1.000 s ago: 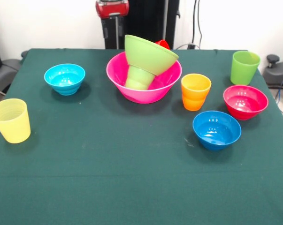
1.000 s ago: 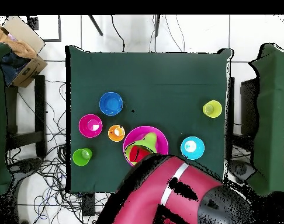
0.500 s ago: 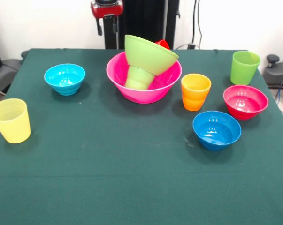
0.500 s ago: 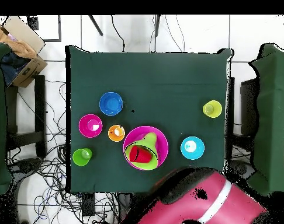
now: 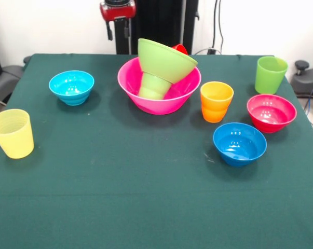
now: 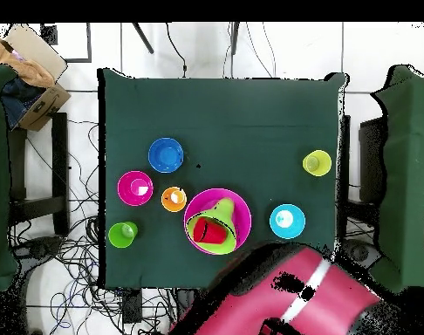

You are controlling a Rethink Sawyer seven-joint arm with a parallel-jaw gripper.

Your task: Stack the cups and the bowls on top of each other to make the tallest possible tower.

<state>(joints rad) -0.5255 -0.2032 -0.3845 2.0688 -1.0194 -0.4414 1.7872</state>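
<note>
The tower stands at the table's far middle. A large pink bowl (image 5: 156,106) holds an upturned small green cup (image 5: 154,86). A lime green bowl (image 5: 164,59) sits tilted on that cup, with the red cup (image 5: 180,49) in it. From overhead the red cup (image 6: 207,230) lies inside the lime bowl (image 6: 224,212). Around it are a pale yellow cup (image 5: 12,133), a light blue bowl (image 5: 71,86), an orange cup (image 5: 216,101), a taller lime cup (image 5: 271,74), a magenta bowl (image 5: 271,112) and a darker blue bowl (image 5: 239,143). My gripper (image 5: 117,30) hangs open and empty behind the table's far edge, left of the tower.
In the overhead view my red arm (image 6: 290,297) covers the table's bottom edge, right of the pink bowl (image 6: 191,209). A cardboard box (image 6: 28,74) sits off the table at the top left. Cables lie on the floor along the left side.
My arm has drawn back from over the tower toward the base, uncovering the red cup in the overhead view. The gripper shifted slightly left in the front view. The cups and bowls have not moved.
</note>
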